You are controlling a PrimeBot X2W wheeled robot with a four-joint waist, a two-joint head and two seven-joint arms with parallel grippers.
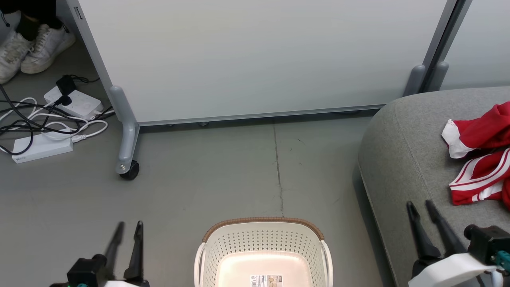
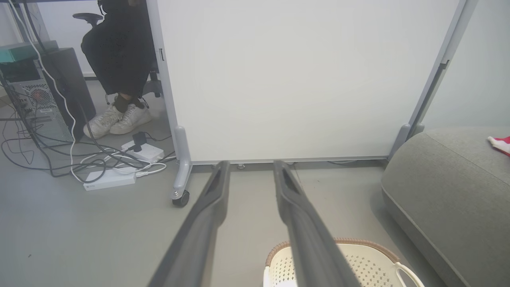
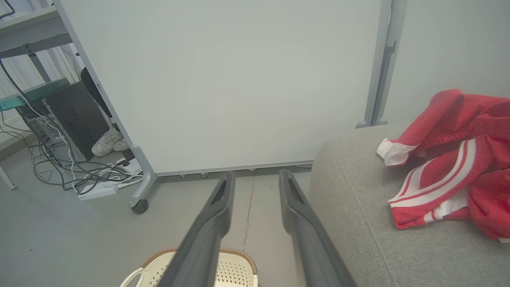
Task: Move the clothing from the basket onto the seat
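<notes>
The red clothing [image 1: 482,157] with white stripes lies crumpled on the grey seat [image 1: 402,159] at the right; it shows too in the right wrist view, clothing [image 3: 454,171] on seat [image 3: 358,223]. The cream basket [image 1: 263,255] with its brown rim stands on the floor at bottom centre, and I see only its label inside. My left gripper [image 1: 129,227] hangs open left of the basket, holding nothing. My right gripper [image 1: 420,206] is open over the seat's front edge, left of the clothing, holding nothing.
A white rolling partition [image 1: 255,59] on castors [image 1: 129,170] crosses the back. Power strips and tangled cables [image 1: 51,119] lie on the floor at the left, beside a seated person's white shoes [image 1: 28,50] and a computer tower [image 2: 36,99].
</notes>
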